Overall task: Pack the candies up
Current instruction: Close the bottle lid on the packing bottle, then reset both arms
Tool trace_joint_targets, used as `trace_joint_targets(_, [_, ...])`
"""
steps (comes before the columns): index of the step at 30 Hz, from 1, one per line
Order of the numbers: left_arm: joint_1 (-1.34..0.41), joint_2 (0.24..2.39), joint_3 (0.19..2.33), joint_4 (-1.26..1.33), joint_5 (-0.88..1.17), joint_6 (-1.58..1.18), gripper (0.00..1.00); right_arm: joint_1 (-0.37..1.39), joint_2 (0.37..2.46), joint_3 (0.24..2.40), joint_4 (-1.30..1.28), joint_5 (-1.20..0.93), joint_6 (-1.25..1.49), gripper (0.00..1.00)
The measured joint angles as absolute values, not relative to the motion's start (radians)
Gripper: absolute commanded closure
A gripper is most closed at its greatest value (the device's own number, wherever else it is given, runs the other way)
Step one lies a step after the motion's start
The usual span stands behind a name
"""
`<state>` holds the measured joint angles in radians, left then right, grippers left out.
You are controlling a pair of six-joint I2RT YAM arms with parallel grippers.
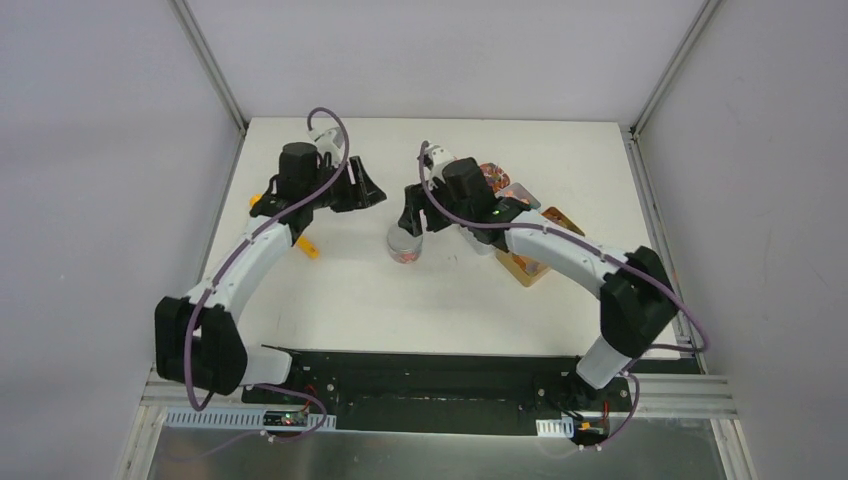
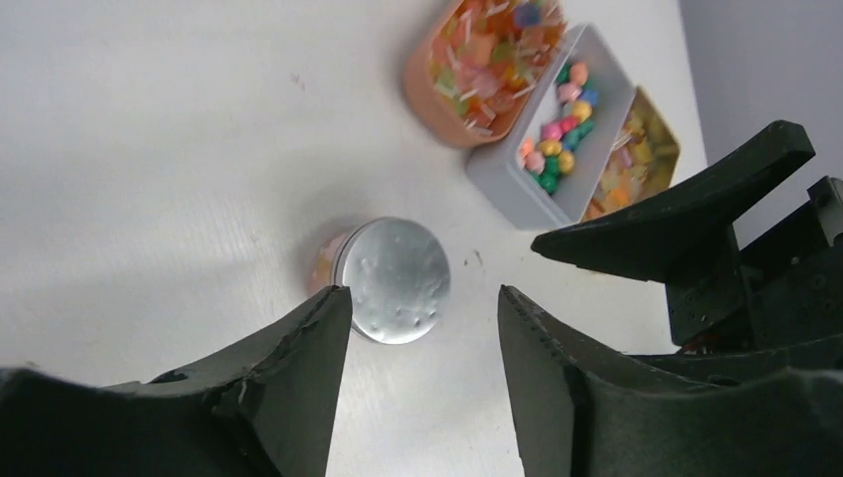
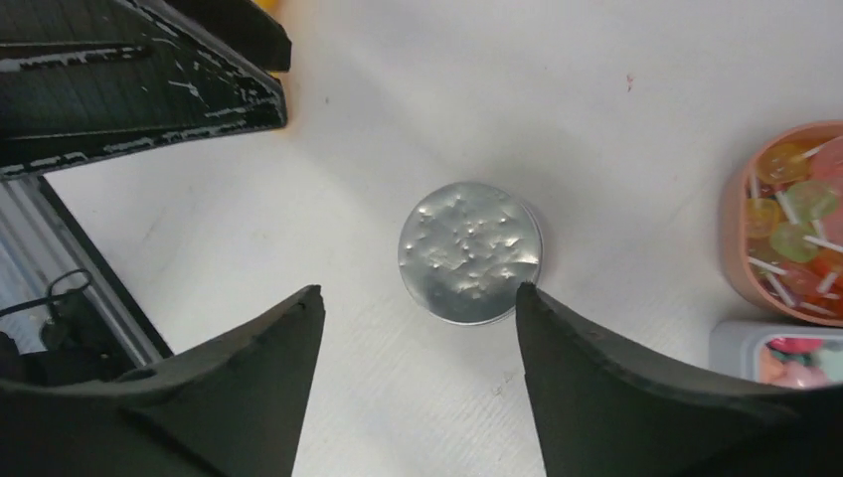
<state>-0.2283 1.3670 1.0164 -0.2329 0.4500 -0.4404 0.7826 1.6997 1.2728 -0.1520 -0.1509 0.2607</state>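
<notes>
Both arms over the lidded jar. My left gripper stands released, jaws apart with nothing between them; the silver lid lies directly below, nearer the finger on the left of its view. My right gripper is likewise released and empty, the same lid just ahead of its fingertips. The candies sit ahead and to the right of the left gripper in an orange bowl, a grey tray touching it, and an amber tray beyond; a few more show through the jar wall under the lid. Hazards, as I judge them: the grippers hang close together, so a descent by both could make their fingers collide. A finger landing off-centre on the lid's rim could tip the jar. I cannot tell whether the lid is seated tight, and a loose one might slide off and spill the sweets. A low swing of the right arm could knock the trays beside it
</notes>
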Motion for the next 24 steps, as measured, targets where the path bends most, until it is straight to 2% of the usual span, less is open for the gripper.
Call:
trace_joint_targets(1, [-0.228, 1.333, 1.031, -0.243, 0.434, -0.428, 0.15, 0.781, 1.663, 1.273, -0.164, -0.144, 0.255, 0.14])
trace_joint_targets(2, [-0.228, 1.298, 1.045, -0.253, 0.420, -0.411, 0.03, 0.780, 1.623, 1.272, -0.177, -0.136, 0.253, 0.04])
trace_joint_targets(3, [-0.228, 1.264, 1.057, -0.262, 0.406, -0.398, 0.01, 0.780, 1.585, 1.272, -0.187, -0.127, 0.249, 0.00])
trace_joint_targets(13, [-0.228, 0.945, 1.076, -0.318, 0.300, -0.303, 0.01, 0.778, 1.162, 1.127, -0.255, 0.014, 0.231, 0.00])
trace_joint_targets(24, [-0.228, 0.710, 0.962, -0.345, 0.266, -0.293, 0.01, 0.777, 0.753, 0.927, -0.345, 0.272, 0.307, 0.00])
